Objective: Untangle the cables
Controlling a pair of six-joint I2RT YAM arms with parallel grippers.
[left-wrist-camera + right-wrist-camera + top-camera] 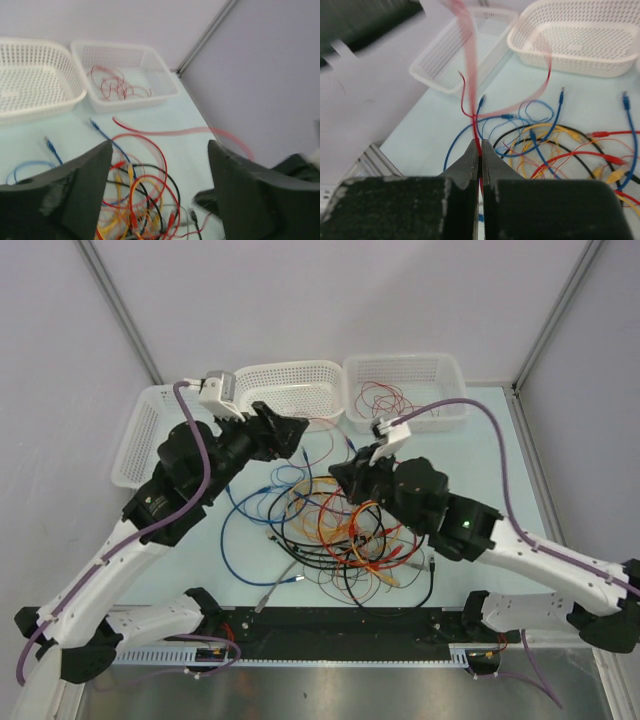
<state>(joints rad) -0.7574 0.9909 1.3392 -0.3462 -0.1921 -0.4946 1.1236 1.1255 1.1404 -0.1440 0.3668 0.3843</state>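
Note:
The cables lie in a tangled pile of red, orange-yellow, blue, black and grey loops on the table between the arms. My right gripper is at the pile's far edge. In the right wrist view it is shut on a thin red cable that runs up, blurred, away from the jaws. The rest of the pile lies to its right. My left gripper hovers behind the pile. In the left wrist view it is open and empty above the pile, with a blurred red cable beyond.
Three white mesh baskets stand along the back: left, middle and right. The right basket holds a few thin red cables, also seen in the left wrist view. Grey walls enclose the table.

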